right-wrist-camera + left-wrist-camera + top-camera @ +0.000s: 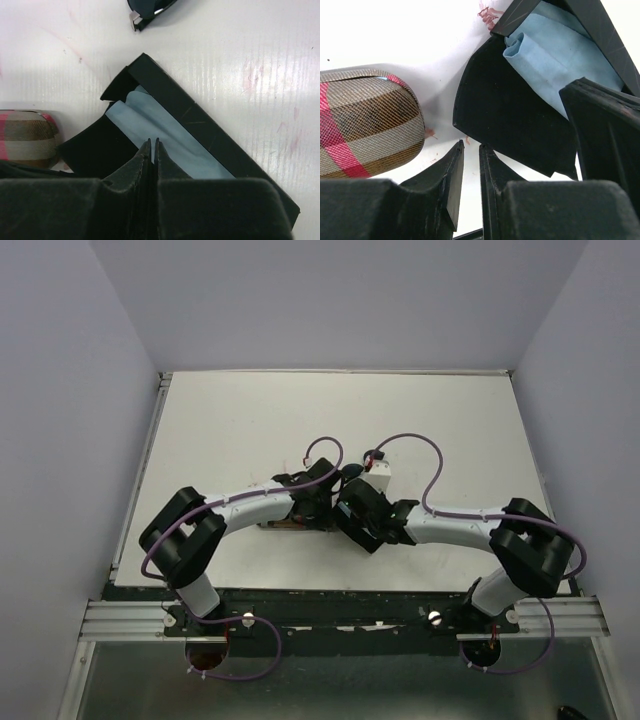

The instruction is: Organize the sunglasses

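Sunglasses point(149, 9): I see a bit of one black pair at the top edge of my right wrist view, and both its lenses in the top view. It lies on the white bench point(250, 50), apart from the black case.
Black case point(200, 125): it is open and lies flat on the bench, slanted, between my two arms.
Blue cloth point(165, 130): it sits inside the black case, a bit crumpled.
Plaid case point(25, 137): it is closed and sits just beside the black case's soft flap, on my left.
Left end effector point(471, 145): its fingers have a thin gap with nothing in it. It hangs low over the bench, between the plaid case and the black flap.
Right end effector point(150, 141): its fingers are squeezed almost together, with the tips right at the blue cloth. I cannot tell if they pinch it.
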### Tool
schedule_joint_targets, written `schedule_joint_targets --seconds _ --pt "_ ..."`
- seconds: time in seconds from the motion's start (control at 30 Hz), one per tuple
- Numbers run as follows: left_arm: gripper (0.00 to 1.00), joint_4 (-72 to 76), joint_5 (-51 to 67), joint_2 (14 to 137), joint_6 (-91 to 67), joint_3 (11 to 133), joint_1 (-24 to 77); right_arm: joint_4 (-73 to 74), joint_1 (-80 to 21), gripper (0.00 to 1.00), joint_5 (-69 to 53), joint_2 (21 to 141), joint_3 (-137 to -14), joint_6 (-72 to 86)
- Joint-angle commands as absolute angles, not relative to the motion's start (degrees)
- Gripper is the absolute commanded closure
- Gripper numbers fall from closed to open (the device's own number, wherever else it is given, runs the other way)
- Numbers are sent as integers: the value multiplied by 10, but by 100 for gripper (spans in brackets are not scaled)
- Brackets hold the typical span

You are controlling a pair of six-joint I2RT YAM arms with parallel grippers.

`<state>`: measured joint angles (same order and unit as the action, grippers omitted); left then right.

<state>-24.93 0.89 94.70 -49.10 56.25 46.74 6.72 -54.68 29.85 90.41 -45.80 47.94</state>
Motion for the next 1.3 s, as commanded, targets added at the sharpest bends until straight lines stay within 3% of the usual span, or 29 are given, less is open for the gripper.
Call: schedule_joint_targets --seconds 0.0,0.63,0.87,1.0,1.13,1.17,1.27 --pt "71 -250 5 958 -485 581 471 69 -543 87 333 882 -454 479" --pt "72 -259 -11 975 -480 607 468 18 -534 87 304 973 -468 476" --pt "72 -281 -30 974 -474 628 461 55 -534 82 327 909 -482 475" --pt "71 -284 -44 966 -467 632 454 68 -533 69 321 832 -493 432" --pt "71 -283 -40 978 -460 647 432 64 -524 41 351 783 -518 379" --pt "71 -285 -33 983 -460 653 425 58 -518 29 365 775 -525 365" --pt "71 -273 -16 989 -452 659 405 19 -469 11 343 767 -553 291"
